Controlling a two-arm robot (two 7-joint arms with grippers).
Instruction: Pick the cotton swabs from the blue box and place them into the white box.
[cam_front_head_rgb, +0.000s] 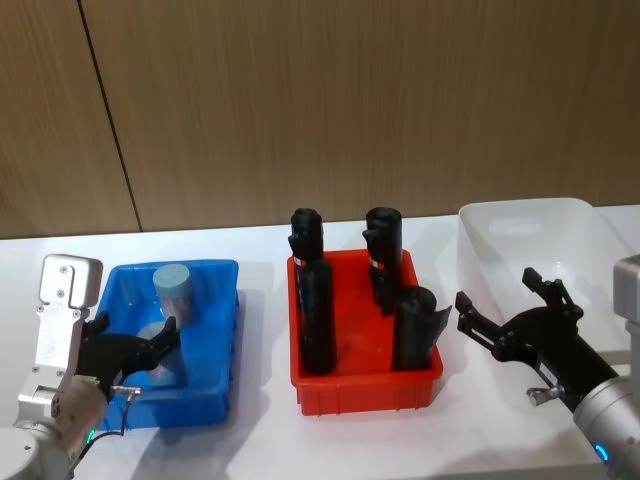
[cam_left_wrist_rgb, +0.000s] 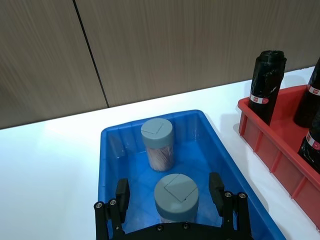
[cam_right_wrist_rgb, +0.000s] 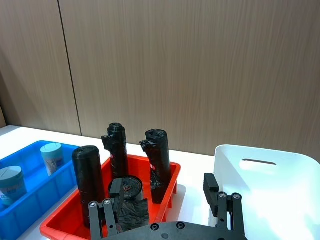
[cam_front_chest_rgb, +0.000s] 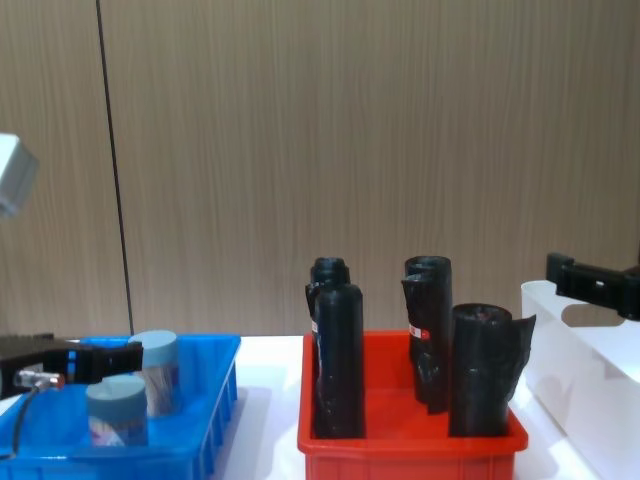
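Head view: 2 blue-lidded cotton swabs (cam_front_head_rgb: 175, 292)

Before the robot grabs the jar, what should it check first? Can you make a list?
1. Left pincer open: ok.
2. Near jar between the fingers: ok, one finger on each side of it.
3. Near jar upright with its lid on: ok.
4. Other jar out of the way: ok, it stands apart, farther back in the blue box.
5. Left pincer low enough for a good grip: cannot tell.
6. Way into the white box free: not ok, the open right pincer hangs at its near left edge.
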